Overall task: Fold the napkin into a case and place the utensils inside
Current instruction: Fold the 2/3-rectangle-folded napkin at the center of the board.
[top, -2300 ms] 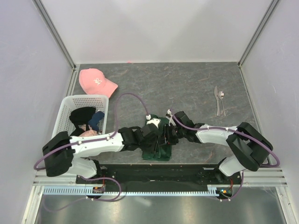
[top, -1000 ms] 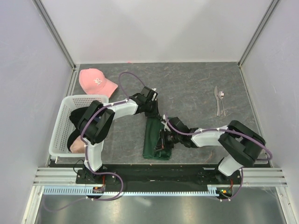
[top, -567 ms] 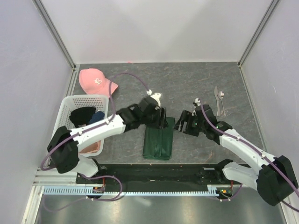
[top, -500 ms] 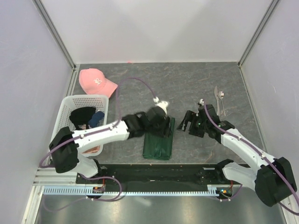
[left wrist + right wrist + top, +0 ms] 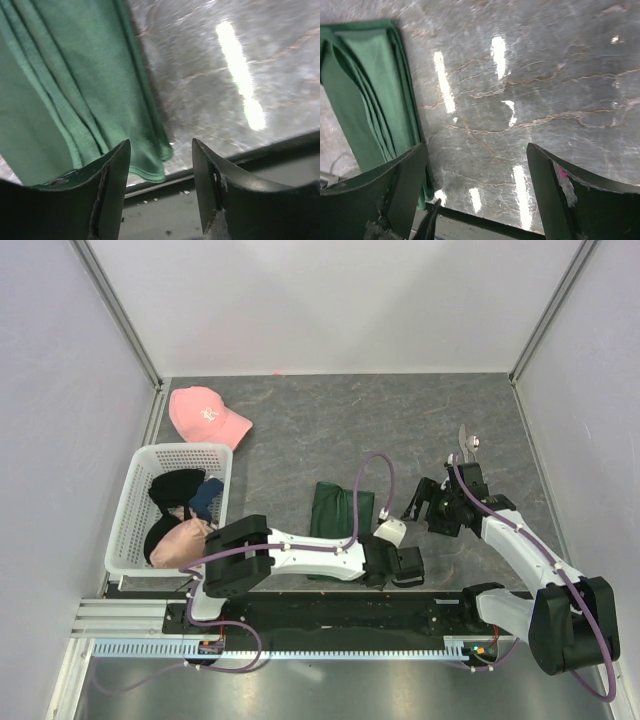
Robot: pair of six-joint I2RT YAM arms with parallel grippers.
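Near the front of the table [image 5: 300,430], the green napkin [image 5: 335,510] lies folded into a narrow strip. The left gripper [image 5: 160,143] hangs open and empty over its 4 o'clock corner. The right gripper [image 5: 476,146] is wide open and empty at 3 o'clock. The utensils [image 5: 475,442] lie at 2 o'clock.

Folded napkin [image 5: 338,512] lies flat. Left gripper [image 5: 405,567] sits just right of its near end, right gripper [image 5: 415,502] near its right edge. Utensils [image 5: 469,444] well apart, far-right. Basket [image 5: 128,502] left.
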